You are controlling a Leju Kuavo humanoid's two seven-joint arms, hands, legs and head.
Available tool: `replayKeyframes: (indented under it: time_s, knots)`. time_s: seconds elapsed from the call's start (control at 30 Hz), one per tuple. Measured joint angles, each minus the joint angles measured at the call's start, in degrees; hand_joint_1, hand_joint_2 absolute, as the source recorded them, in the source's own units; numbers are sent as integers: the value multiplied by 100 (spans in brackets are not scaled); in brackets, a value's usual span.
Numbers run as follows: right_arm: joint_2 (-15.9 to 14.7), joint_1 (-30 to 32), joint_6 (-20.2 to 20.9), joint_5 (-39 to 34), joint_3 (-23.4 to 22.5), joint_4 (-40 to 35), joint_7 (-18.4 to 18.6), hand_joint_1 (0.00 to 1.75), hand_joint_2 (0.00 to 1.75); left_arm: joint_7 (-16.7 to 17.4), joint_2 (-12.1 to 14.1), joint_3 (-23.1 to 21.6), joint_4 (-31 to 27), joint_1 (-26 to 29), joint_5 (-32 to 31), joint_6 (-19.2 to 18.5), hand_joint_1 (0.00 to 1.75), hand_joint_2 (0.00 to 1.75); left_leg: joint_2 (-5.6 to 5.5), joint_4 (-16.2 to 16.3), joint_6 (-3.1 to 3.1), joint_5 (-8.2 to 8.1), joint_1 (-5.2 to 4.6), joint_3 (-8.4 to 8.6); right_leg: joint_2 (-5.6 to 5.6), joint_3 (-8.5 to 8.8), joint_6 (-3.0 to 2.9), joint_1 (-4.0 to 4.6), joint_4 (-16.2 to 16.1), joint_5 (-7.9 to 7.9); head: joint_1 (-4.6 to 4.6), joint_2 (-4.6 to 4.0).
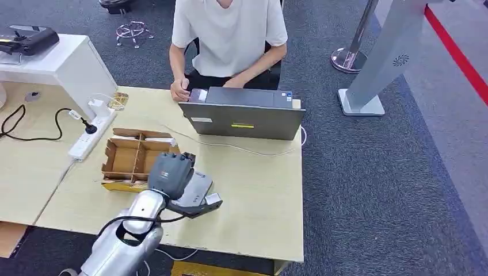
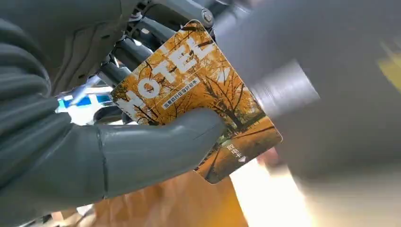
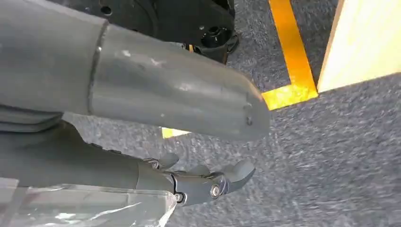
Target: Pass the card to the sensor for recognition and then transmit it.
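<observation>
We have the card [image 2: 196, 101] pinched in our left hand [image 1: 170, 172], the thick thumb [image 2: 156, 146] pressed across its printed face and the darker fingers [image 2: 127, 52] behind it. It is an orange card with autumn trees and the word HOTEL. We judge the grip sits at one edge so that most of the flat face stays free to be read.

Directly under that hand, partly covered by it, lies a flat, pale grey device with rounded corners, which we take to be the sensor [image 1: 198, 195]. The card is held out past its far edge, facing the laptop's back; in the left wrist view a blurred grey body lies just past the card. We cannot tell whether the card has been read, but the handing-on is not yet done.

Just left of the hand on the counter [image 1: 259, 190] sits a low cardboard box [image 1: 132, 155] split by dividers into compartments. The ones we can see look bare, apart from a pale strip along its far wall.

Farther beyond, a person [image 1: 230, 40] sits behind a laptop [image 1: 244, 115], probably the one to receive the card.

Our right hand [image 3: 198, 182] hangs beside the counter over the carpet, fingers loosely curled and apart, holding nothing.
</observation>
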Motion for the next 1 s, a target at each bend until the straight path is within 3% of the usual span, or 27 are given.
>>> replayKeyframes:
  time_s: [0.13, 0.23, 0.47, 0.6, 0.73, 0.87, 0.9, 1.0]
  knots:
    - [53, 5, -11, 219, 138, 0, -105, 0, 0, 18, 175, 361, -288, -65, -147, 510, 175, 175, -1, 0, -2, 2, 4, 3, -1, -5, -1, 3, 1, -1, -7, 0]
    - [101, -28, -57, 389, 243, -2, -57, 0, 0, -59, 367, 658, -301, -458, -286, 771, 175, 175, -11, 0, -5, 9, 11, -3, -14, -5, -3, 10, 2, 0, -2, 0]
    - [164, -87, -13, 566, 349, -2, 133, 0, 0, -31, 682, 1132, 326, -1728, -319, 487, 175, 175, -3, 0, -5, 18, 10, 0, -5, -4, -6, 9, 4, 11, -4, 0]
    - [179, -105, -7, 566, 367, -2, 138, 0, 0, -22, 741, 1206, 590, -1969, -328, 513, 175, 175, -12, 0, -6, 18, 9, -4, -10, -3, -6, 9, 3, 10, -2, 0]
    - [192, -112, 2, 581, 369, -2, 188, 0, 0, 210, 804, 1211, 919, -2181, -210, 334, 175, 175, -11, 0, -5, 17, 10, -6, -9, -6, -5, 9, 2, 9, -2, 0]
    - [199, -115, -7, 603, 369, -2, 223, 0, 0, 131, 863, 1256, 1345, -2361, -46, 317, 175, 175, -10, 0, -5, 17, 10, -4, -8, -6, -5, 9, 2, 9, -7, 0]
    - [199, -113, -11, 616, 369, -2, 223, 0, 175, 112, 865, 1263, 1401, -2360, -22, 323, 0, 175, -10, 0, -5, 17, 10, -4, -8, -7, -5, 10, 2, 9, -9, 0]
    - [199, -111, -15, 616, 367, -2, 234, 0, 175, 81, 861, 1302, 1623, -2397, 63, 339, 0, 175, -8, 0, -5, 17, 10, -4, -6, -7, -5, 9, 2, 10, -2, 0]
